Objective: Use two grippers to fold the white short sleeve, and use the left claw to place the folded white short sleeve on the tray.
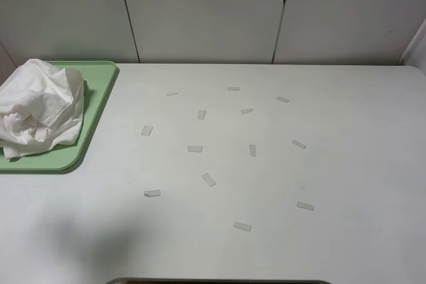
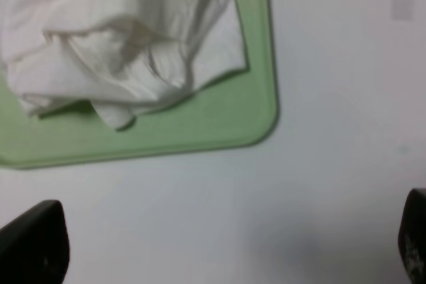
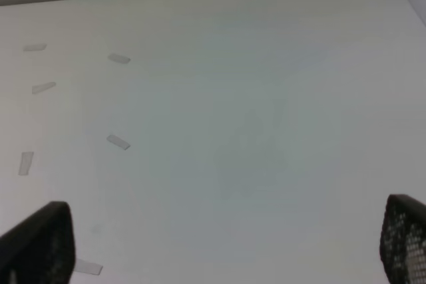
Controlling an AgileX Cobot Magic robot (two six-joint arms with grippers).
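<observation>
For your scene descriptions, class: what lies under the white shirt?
The white shirt lies bunched on the green tray, whose rim shows around it. The tray floor beneath the cloth is covered.

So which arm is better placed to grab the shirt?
Probably the left: its open gripper looks down at the shirt bunched on the tray. The right gripper sees only table.

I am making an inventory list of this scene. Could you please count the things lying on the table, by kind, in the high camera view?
white short sleeve: 1
tray: 1
small pale tape strips: 13
Total: 15
</observation>
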